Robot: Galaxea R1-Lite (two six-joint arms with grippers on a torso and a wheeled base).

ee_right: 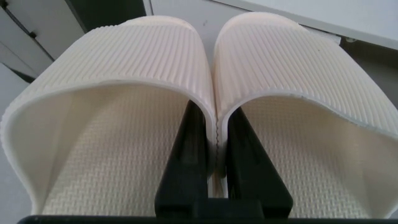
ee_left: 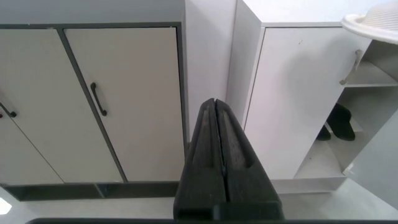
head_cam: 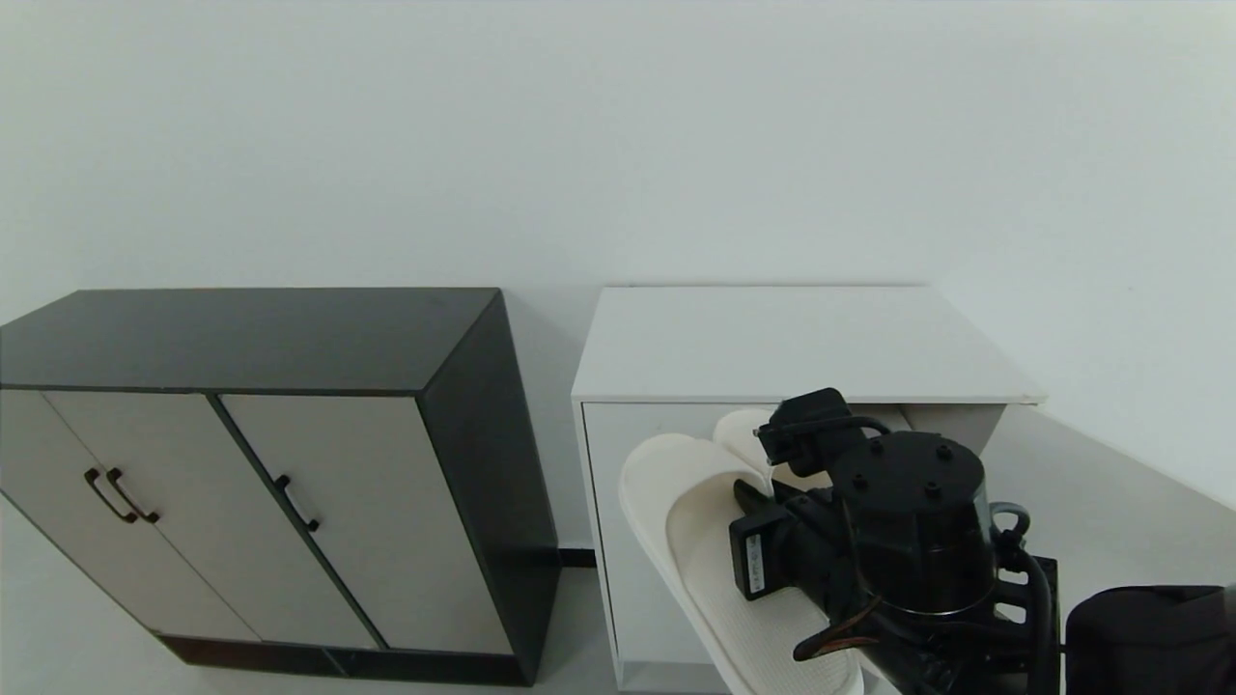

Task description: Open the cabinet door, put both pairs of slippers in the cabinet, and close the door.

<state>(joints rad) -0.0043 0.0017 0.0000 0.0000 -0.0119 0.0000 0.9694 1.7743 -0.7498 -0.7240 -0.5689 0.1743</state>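
Observation:
A pair of cream slippers (head_cam: pixel 688 516) hangs tilted in front of the white cabinet (head_cam: pixel 792 338), insides toward me. My right gripper (head_cam: pixel 751 497) is shut on them. In the right wrist view its fingers (ee_right: pixel 186 155) pinch the two inner edges of the cream slippers (ee_right: pixel 124 93) together. The left gripper (ee_left: pixel 215 106) is shut and empty, low before the gap between the two cabinets. The white cabinet's (ee_left: pixel 298 99) right side stands open, and a dark pair of slippers (ee_left: pixel 339 122) lies on its lower shelf.
A black cabinet (head_cam: pixel 241 338) with grey doors and dark handles stands to the left of the white one, against a plain wall. The white cabinet's left door (ee_left: pixel 292 124) is shut, and its open door (ee_left: pixel 380 168) juts out at the right.

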